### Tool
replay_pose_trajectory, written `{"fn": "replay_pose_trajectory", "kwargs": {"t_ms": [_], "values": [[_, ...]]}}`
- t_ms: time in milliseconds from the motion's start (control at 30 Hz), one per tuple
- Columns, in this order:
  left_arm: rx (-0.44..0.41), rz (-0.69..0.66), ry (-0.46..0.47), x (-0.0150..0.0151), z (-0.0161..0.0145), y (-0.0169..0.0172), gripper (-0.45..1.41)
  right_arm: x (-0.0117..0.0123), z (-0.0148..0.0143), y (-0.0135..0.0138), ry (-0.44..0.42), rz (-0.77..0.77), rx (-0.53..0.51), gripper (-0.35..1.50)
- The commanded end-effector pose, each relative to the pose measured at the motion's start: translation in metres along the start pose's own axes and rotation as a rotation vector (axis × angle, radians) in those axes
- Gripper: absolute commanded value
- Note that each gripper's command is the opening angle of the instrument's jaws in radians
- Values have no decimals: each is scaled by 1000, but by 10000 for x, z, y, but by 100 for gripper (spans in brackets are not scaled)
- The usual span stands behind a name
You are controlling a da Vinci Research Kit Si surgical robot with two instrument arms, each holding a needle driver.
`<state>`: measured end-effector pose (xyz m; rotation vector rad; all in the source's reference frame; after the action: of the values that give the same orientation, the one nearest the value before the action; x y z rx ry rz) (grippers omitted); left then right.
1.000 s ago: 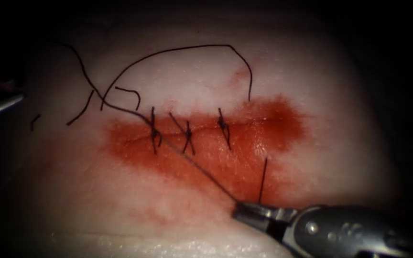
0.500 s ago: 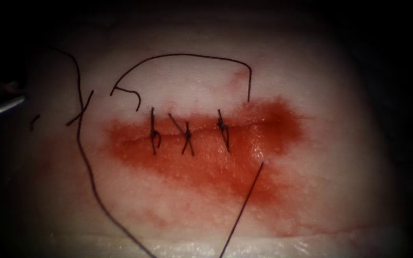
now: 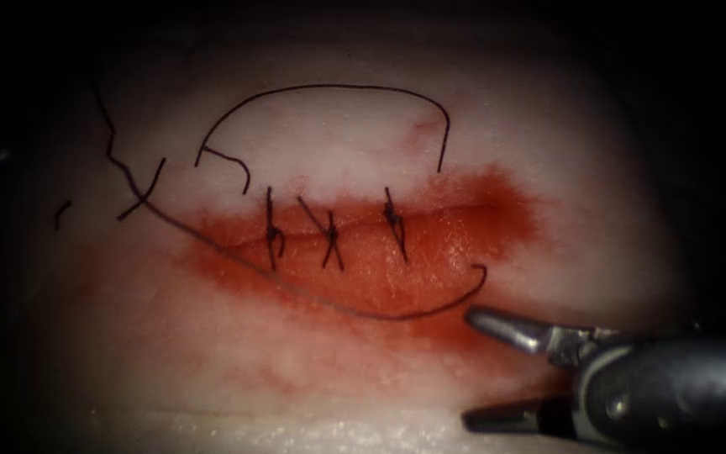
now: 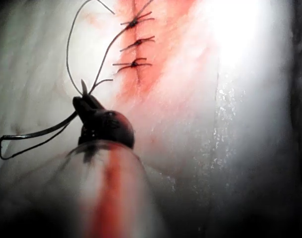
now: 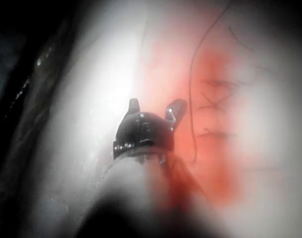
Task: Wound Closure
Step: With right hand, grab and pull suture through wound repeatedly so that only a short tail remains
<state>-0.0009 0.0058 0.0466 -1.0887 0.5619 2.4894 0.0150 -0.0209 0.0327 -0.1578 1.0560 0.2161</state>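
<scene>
While its jaws gape empty, right tool (image 3: 497,370) sits at 5 o'clock of cut (image 3: 363,229) | left tool (image 4: 86,102) pinches thread (image 3: 313,301) | needle visible at left tool's jaws | thread arcs over tissue (image 3: 313,134) at 12 o'clock

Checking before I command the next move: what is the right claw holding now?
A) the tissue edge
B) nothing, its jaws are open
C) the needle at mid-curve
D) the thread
B: in the endoscope view the right claw has its jaws spread wide apart below the cut, and the thread lies loose on the tissue just beside the upper jaw, not between them.
</scene>
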Motion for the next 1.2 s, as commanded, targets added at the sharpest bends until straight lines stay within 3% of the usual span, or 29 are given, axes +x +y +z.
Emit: {"fn": "replay_pose_trajectory", "kwargs": {"t_ms": [33,133,433,733,867,900,967,1200], "values": [[6,2,-1,-3,7,2,-45,-9,-2,-1,-6,-6,-3,133],[7,2,-3,-4,7,3,-45,-16,-2,9,-26,-3,-11,133],[18,2,-8,1,12,10,-45,-55,35,39,-49,-10,-48,132],[21,2,-8,2,13,12,-45,-83,62,50,-56,-29,-77,125],[21,3,-7,3,14,14,-45,-86,67,47,-75,-32,-61,96],[22,3,-7,3,14,14,-45,-86,68,46,-80,-33,-55,76],[22,3,-7,3,14,15,-45,-86,68,42,-102,-35,-25,-32],[22,3,-4,4,15,16,-45,-81,58,29,-149,9,4,-35]]}}
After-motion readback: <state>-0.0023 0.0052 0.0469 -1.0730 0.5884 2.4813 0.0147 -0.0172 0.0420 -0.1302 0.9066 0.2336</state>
